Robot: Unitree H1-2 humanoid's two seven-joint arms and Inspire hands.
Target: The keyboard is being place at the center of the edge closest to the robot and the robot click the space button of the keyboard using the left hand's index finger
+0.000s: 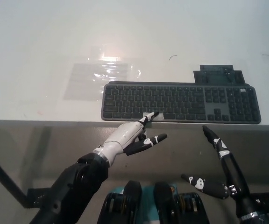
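Keyboard look: The keyboard (180, 103) is long, flat and dark grey. It has rows of dark keys with tiny pale letters. A block of number keys sits at its right end, and there is a small pale mark in its far right corner.
Keyboard place: It lies flat on the white table (41, 42), right along the edge nearest the robot, a bit toward the robot's right side. Its long side runs along that edge.
Space key: A small pale patch (154, 115) sits on the front row of keys, where the long key is.
Left hand: The white left hand (127, 135) reaches up from below the table edge. It holds nothing. One finger (141, 122) is stretched straight out, and its dark tip is at the pale patch. The other fingers are lower down, apart, and off the keyboard. I cannot tell if the key is pushed down.
Right hand: The black right hand (230, 173) rests below the table edge, near the keyboard's right end but not touching it. It holds nothing and its fingers are spread wide.
Behind the keyboard: A flat dark thing (220, 74) lies on the table just behind the keyboard, near its right end.
Shiny sheet: A see-through sheet (102, 74) lies flat on the table, just past the keyboard's left end, with light shining on it.
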